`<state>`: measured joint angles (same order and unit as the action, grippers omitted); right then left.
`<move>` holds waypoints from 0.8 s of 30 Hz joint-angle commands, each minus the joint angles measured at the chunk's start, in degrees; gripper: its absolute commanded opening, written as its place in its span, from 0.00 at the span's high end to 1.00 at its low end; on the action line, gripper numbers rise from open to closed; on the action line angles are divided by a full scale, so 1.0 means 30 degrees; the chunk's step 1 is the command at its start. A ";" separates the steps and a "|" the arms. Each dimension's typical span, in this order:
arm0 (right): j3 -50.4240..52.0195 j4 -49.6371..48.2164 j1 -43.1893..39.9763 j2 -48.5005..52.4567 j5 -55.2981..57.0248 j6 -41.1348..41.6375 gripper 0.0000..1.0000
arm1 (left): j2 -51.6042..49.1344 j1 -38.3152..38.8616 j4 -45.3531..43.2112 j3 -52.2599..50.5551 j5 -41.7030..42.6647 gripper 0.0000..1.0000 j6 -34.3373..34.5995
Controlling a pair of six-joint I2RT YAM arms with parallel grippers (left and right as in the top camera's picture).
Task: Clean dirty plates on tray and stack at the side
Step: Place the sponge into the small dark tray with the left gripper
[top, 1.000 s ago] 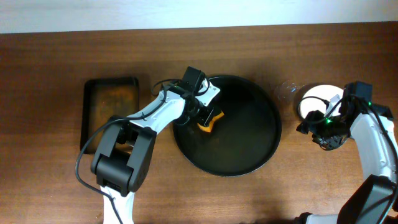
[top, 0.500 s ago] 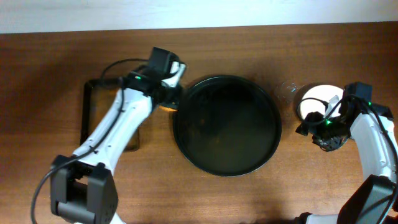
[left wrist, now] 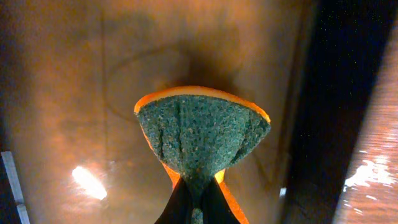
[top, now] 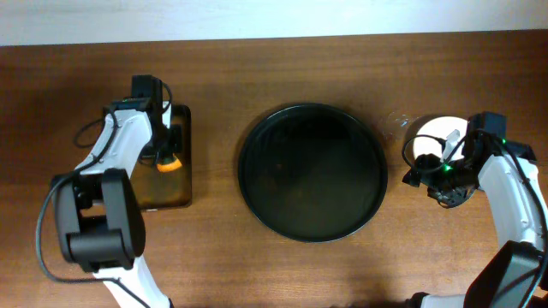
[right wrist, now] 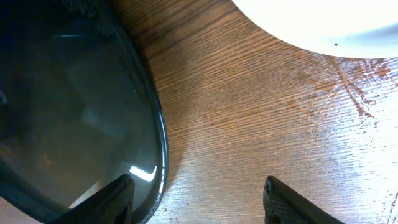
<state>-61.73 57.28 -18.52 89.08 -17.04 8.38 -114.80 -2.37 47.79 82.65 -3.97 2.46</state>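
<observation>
At the right side of the table (top: pixel 282 68) we see a white plate (top: pixel 432 137), bright and plain, lying on the wood just beside the round black tray (top: pixel 311 174). The tray sits in the middle of the table, and its dark, glossy floor shows faint smears. The right gripper (right wrist: pixel 202 199) hovers low over the strip of wood between tray and plate. Its fingers (right wrist: pixel 118 196) are spread wide, with bare wood between them. From overhead, the right arm overlaps the plate's near edge.

Just left of the plate lies something clear, perhaps a glass (top: pixel 396 122); the view is too faint for us to be sure.

Well apart on the left, the left gripper (left wrist: pixel 198 202) pinches a sponge (left wrist: pixel 202 137), its green scouring face toward the camera and orange behind. It hangs over a rectangular basin (top: pixel 181 192) of brownish liquid. We cannot tell whether the sponge touches the liquid.
</observation>
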 commanded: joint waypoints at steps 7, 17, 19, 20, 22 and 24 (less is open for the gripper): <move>-0.0466 0.0109 0.0197 -0.0342 -0.0036 -0.0219 0.29 | 0.1071 -0.0138 0.0597 0.1632 -0.0124 0.28 0.0124; -0.3534 -0.0058 0.6455 -0.0321 0.3599 -0.1632 0.01 | 0.5326 -0.0087 0.5406 0.1967 0.2259 0.01 0.1552; -0.3534 0.1078 0.6382 -0.0379 0.3541 -0.0940 0.01 | 0.5348 -0.0087 0.7431 0.1967 0.2266 0.01 0.1545; -0.3519 0.1464 0.6390 -0.0466 0.3548 -0.0685 0.01 | 0.5355 -0.0087 0.8072 0.1967 0.2259 0.01 0.1530; -0.3344 0.2091 0.6390 -0.1166 0.3555 -0.0641 0.01 | 0.5515 -0.0080 0.8867 0.1719 0.2273 0.01 0.1443; -0.2943 0.1989 0.6390 -0.2412 0.3555 -0.0503 0.01 | 0.6404 -0.0087 0.8510 0.0729 0.2280 0.01 0.1377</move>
<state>-71.44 63.20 0.62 86.98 -7.29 5.96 -98.67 -2.44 74.17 88.12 2.20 6.11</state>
